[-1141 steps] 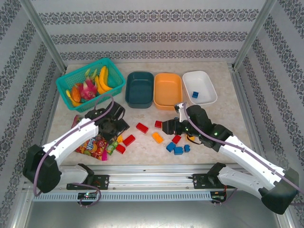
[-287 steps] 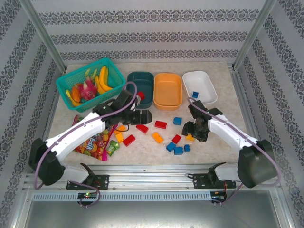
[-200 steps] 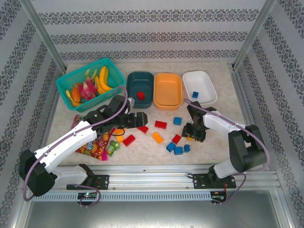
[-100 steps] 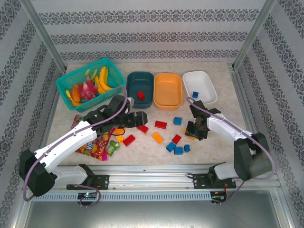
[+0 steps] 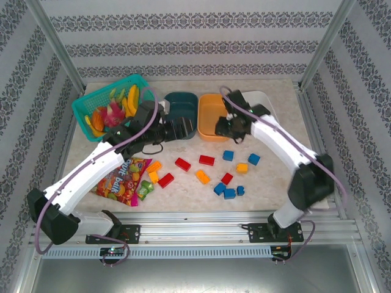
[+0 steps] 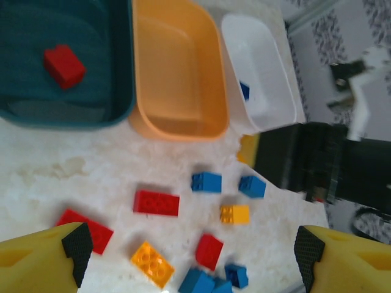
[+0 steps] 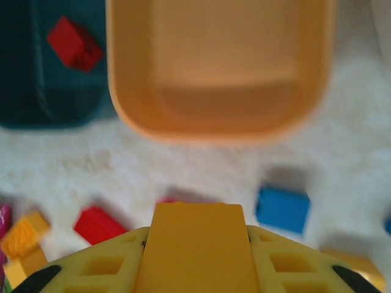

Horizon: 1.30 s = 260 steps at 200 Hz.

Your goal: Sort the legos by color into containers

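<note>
**Orange brick brought to the orange tub**

The right tool (image 5: pixel 229 125) was closed on an orange brick (image 7: pixel 197 244), held at the near edge of the orange tub (image 5: pixel 215 138). The step in hand was judged to be the delivery: the brick needed to be carried a little further over the tub's hollow and the jaws opened. The left tool (image 5: pixel 182 129) was held wide open and empty just beside the teal tub (image 6: pixel 127 61), where a red brick (image 6: pixel 63 65) lay. A blue brick (image 6: pixel 244 90) lay in the white tub (image 6: pixel 278 67). The other legos (image 5: pixel 206 160) were scattered on the surface (image 5: pixel 275 183). Half a second earlier the right tool had been down among those legos; it had since been raised to the tubs.
</note>
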Available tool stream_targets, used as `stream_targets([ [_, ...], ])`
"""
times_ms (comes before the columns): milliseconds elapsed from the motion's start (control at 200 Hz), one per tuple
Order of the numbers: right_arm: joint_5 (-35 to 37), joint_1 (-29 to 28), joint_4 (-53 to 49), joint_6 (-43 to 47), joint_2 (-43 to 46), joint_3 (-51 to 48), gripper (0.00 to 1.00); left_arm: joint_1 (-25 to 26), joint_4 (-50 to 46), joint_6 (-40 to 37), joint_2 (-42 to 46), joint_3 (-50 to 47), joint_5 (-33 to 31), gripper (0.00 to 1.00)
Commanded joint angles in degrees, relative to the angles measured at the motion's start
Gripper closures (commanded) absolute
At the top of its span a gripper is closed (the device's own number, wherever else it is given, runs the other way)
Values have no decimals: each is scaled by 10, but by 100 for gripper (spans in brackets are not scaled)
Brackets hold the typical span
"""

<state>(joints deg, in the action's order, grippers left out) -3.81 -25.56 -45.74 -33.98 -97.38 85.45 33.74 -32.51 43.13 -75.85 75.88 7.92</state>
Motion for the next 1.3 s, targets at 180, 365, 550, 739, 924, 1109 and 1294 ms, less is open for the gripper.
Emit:
stream_targets([
  [180, -7, 52, -41, 19, -298, 249, 72, -59, -4, 9, -59, 59, 8, 12],
  [365, -27, 64, -95, 27, -396, 368, 50, -67, -27, 10, -52, 49, 6, 12],
  [550, -32, 57, -108, 42, -364, 389, 35, -67, -68, 29, -22, 10, -7, 12],
  [739, -10, 40, -58, 51, -209, 302, 36, -67, -146, 62, -5, -25, -17, 13],
  [924, -16, 1, 149, 85, 32, 26, 37, -63, -183, 112, 6, -97, 5, 17],
  [1109, -88, -68, 331, 119, 197, -257, 33, -35, -188, 165, -28, -164, 37, 19],
  [1294, -98, -136, 390, 108, 285, -402, 25, 5, -162, 192, -79, -168, 53, 16],
])
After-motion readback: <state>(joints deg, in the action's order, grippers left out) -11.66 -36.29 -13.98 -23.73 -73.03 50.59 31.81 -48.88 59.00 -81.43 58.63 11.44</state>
